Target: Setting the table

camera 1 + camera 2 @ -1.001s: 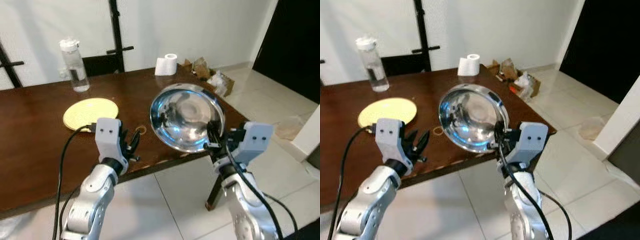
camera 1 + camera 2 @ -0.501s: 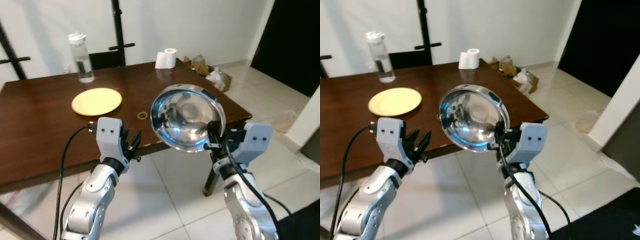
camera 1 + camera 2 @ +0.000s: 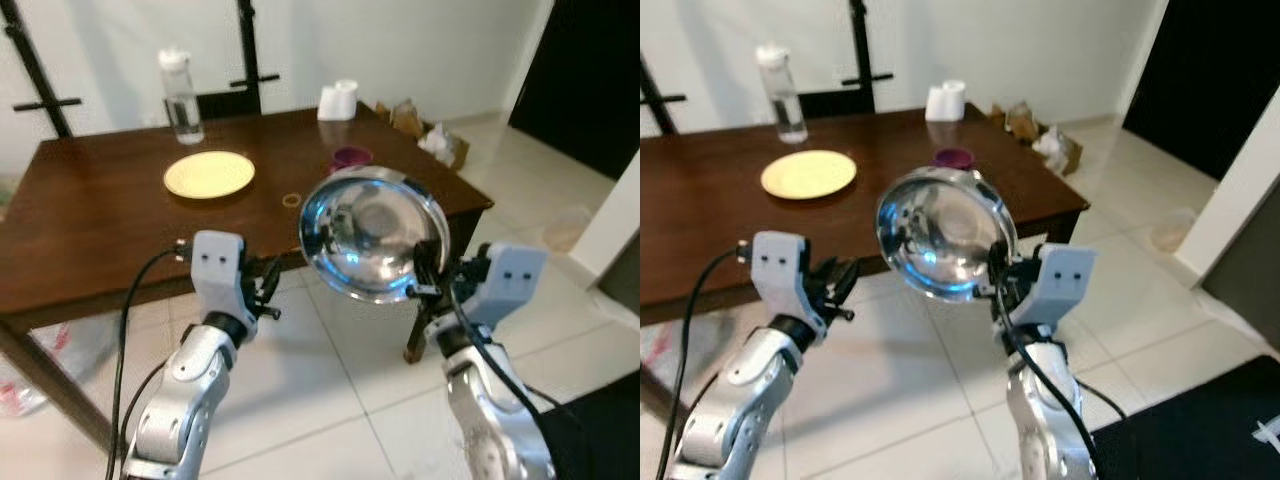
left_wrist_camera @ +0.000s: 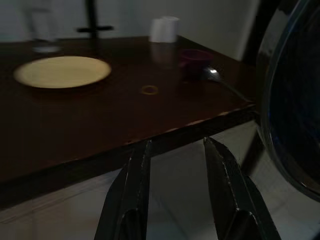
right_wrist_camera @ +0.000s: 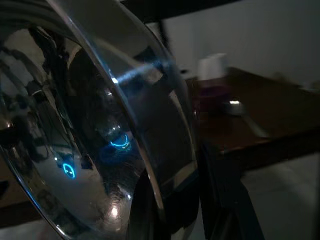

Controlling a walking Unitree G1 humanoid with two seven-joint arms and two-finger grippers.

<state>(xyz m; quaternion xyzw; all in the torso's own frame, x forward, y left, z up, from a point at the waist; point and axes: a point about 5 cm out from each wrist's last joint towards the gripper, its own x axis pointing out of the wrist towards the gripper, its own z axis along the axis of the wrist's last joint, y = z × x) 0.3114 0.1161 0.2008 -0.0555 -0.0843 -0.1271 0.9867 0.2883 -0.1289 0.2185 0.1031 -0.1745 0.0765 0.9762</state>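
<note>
The right gripper (image 3: pixel 428 283) is pinching the rim of a polished steel mixing bowl (image 3: pixel 372 235), holding it tilted on edge in the air, off the near edge of the wooden table (image 3: pixel 90 225). The bowl is looking rigid, light and slick, so a rim grip is likely to swivel; holding deeper on the wall should be steadier. The left gripper (image 4: pixel 176 165) is hovering empty, fingers slightly parted, near the table's front edge. A yellow plate (image 3: pixel 209 174) is sitting toward the far edge.

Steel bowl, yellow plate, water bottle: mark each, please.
steel bowl (image 3: pixel 372 232), left eye view, shiny inside.
yellow plate (image 3: pixel 209 174), left eye view, centre of its face.
water bottle (image 3: pixel 781 96), right eye view, clear body.
</note>
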